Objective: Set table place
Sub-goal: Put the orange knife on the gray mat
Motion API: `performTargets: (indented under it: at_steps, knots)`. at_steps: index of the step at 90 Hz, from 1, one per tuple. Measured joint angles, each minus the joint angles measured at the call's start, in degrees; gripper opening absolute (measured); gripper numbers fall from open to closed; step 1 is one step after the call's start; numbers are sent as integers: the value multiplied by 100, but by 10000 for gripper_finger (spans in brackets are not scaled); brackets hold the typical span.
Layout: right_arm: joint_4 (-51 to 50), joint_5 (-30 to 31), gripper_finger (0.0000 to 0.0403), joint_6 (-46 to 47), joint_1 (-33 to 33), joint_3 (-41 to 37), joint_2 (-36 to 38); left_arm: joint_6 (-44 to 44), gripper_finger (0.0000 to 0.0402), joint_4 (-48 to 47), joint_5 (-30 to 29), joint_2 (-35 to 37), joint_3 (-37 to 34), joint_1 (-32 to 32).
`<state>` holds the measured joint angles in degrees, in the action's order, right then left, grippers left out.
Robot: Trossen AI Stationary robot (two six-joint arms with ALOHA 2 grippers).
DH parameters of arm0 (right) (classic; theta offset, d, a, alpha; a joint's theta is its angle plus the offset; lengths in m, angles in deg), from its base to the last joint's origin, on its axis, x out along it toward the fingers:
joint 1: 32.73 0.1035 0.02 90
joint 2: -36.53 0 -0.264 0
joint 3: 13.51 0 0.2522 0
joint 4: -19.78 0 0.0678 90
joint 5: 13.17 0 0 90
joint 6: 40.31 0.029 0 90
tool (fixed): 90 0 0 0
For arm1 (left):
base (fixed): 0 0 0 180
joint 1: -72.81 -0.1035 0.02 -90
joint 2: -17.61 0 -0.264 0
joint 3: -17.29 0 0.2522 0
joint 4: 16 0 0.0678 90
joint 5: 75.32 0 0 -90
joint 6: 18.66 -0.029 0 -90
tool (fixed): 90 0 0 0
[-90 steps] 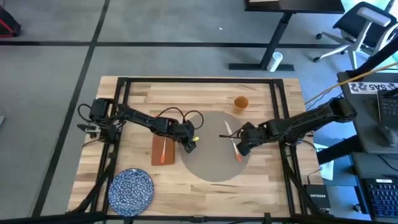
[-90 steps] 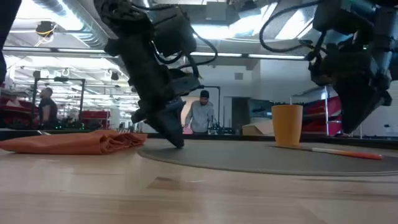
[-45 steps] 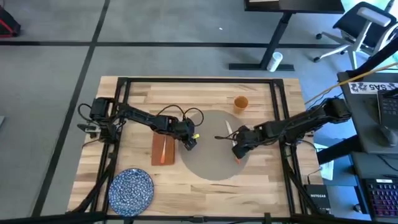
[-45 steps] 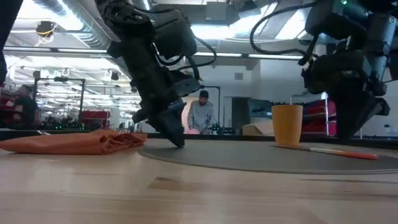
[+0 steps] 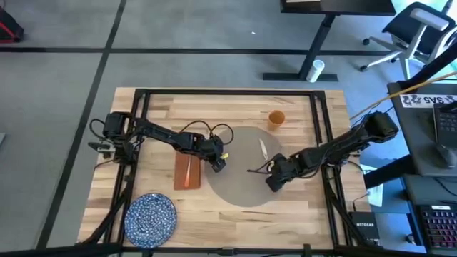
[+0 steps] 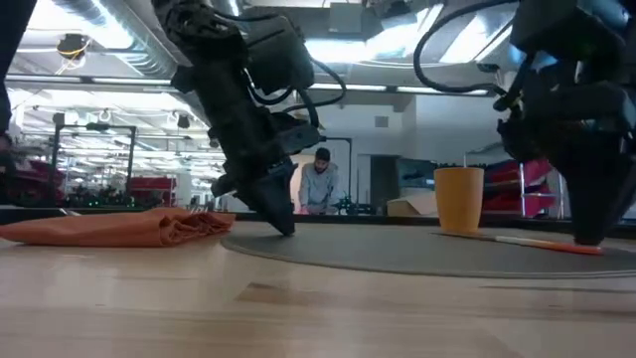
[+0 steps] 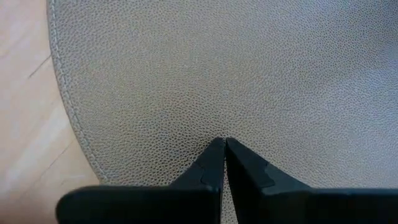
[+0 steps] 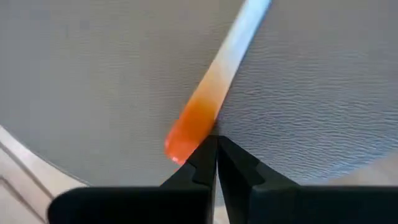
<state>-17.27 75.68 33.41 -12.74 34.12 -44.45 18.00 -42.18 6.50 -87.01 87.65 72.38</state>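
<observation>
On the table (image 5: 300, 107), my left gripper (image 7: 224, 144) rests its closed, empty fingertips on the left edge of the placemat (image 5: 239, 153), just right of the red napkin (image 5: 187, 171), pinning the mat in place. My right gripper (image 8: 215, 142), clenched shut with nothing between its fingers, presses down at the placemat's right edge, touching the orange end of a utensil (image 8: 208, 99). The utensil's long axis runs away from my fingertips toward the middle of the placemat, so I judge my right arm is the nearer one to nudge it.
</observation>
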Motion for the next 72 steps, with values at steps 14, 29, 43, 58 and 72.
performTargets:
  at_steps: [14,29,43,58,72]
  knots:
    - [124,0,0,0,-8,0,-40,6,0,2,4,0,0,0]
    - [128,2,0,0,-8,0,-40,35,0,42,6,0,-3,13]
    - [130,2,0,0,-10,0,-40,39,0,87,5,0,-4,45]
    - [130,4,0,0,-13,0,-25,83,0,97,6,0,-4,66]
    - [135,7,0,0,-13,0,-25,83,0,98,8,0,-4,66]
